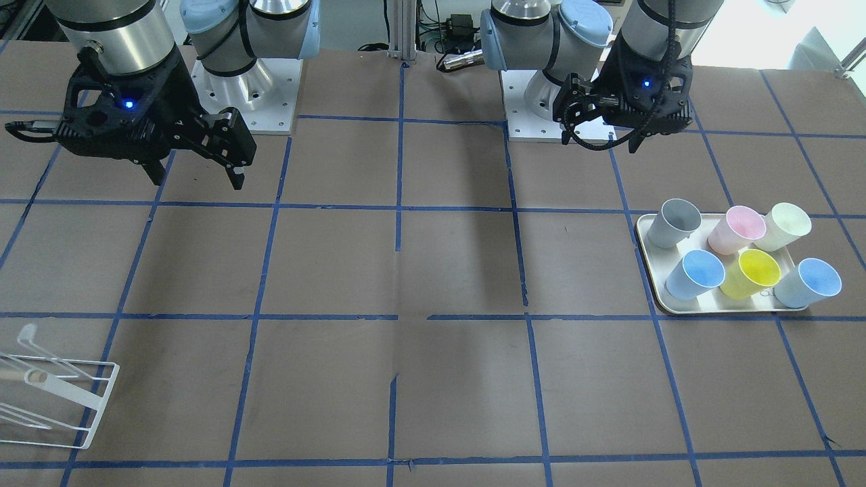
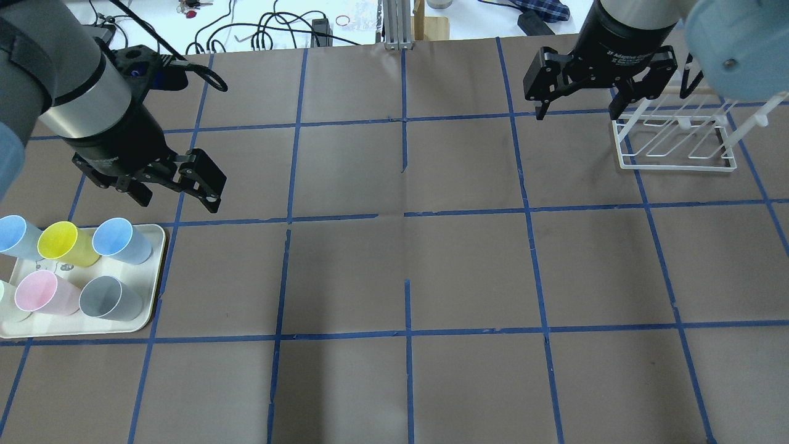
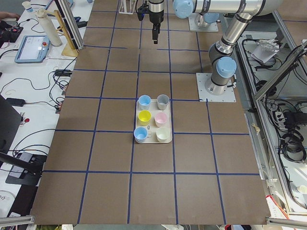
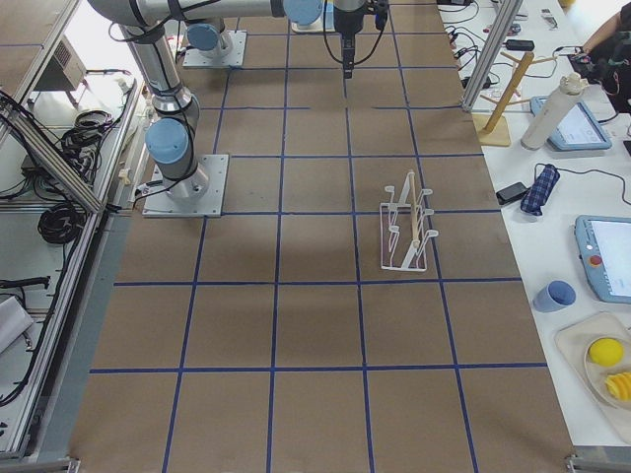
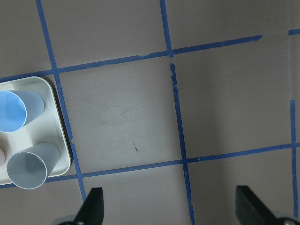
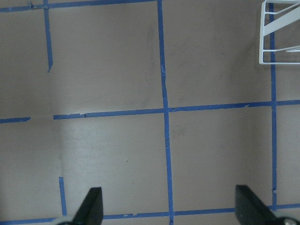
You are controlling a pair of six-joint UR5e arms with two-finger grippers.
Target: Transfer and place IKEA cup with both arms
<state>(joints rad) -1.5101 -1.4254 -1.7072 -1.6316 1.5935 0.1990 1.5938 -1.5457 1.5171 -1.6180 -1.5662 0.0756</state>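
Table (image 2: 394, 271): matt brown paper, creased, under a grid of blue tape.
Tray (image 2: 161, 259): near left; pale, shallow, with rounded corners, holding six upright cups close together.
Near row: a cream cup (image 1: 785, 226), a pink cup (image 2: 43, 293), and a grey cup (image 2: 108, 298) at the right.
IKEA cup (image 2: 120, 240): far row, right end, just beside the yellow cup (image 2: 61, 243). A second pale blue cup (image 2: 12, 237) stands at the left end.
Handling: probably very light, thin, stiff plastic; smooth and tapered, so it may slip or tip.
Hold: likely best to pinch the rim on its free right side, one finger inside.
Left gripper (image 2: 177, 194): black, jaws spread wide, empty, above bare table just beyond the tray.
Right gripper (image 2: 577, 114): far right, jaws apart, empty.
Rack (image 2: 675, 139): thin white wire, far right, beside the right gripper.
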